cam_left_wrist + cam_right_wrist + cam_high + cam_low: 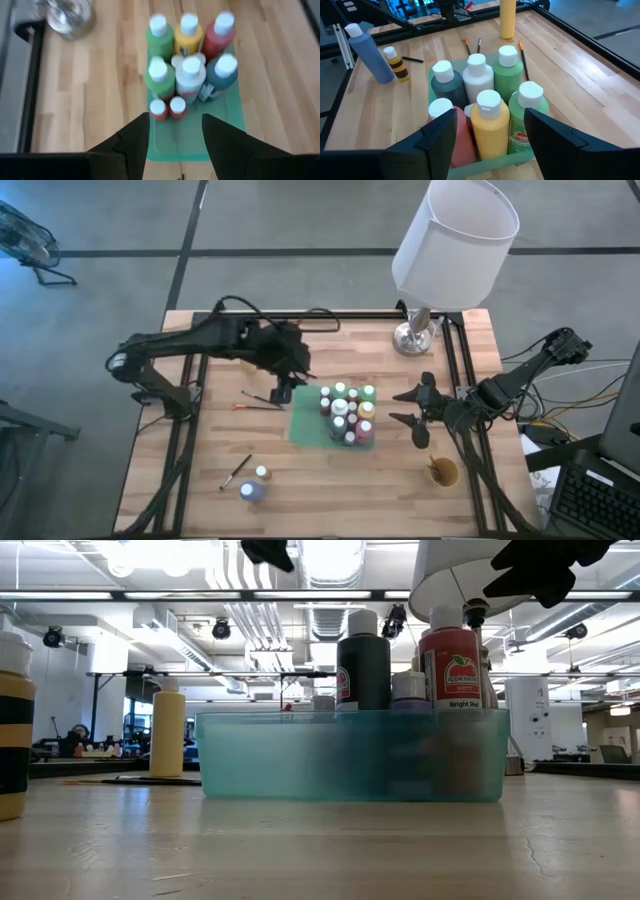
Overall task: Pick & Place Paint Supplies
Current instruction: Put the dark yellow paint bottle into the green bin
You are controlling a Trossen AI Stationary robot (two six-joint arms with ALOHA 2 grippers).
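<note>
The right gripper [412, 420] hangs with fingers spread and empty, just beside the green tray [304, 427] on its right-hand side; the left gripper [284, 392], also spread and empty, hovers at the tray's opposite end; the upright paint bottles [347, 413] cluster at the right gripper's end, so the right arm looks nearer; three more bottles [255, 484] and brushes [262, 397] lie outside on the table.

Teal tray [350, 755] sat on worktop [320, 850], holding dark bottle [363, 670] and red bottle [450, 668]. Yellow bottle [167, 733] stood apart, behind.
</note>
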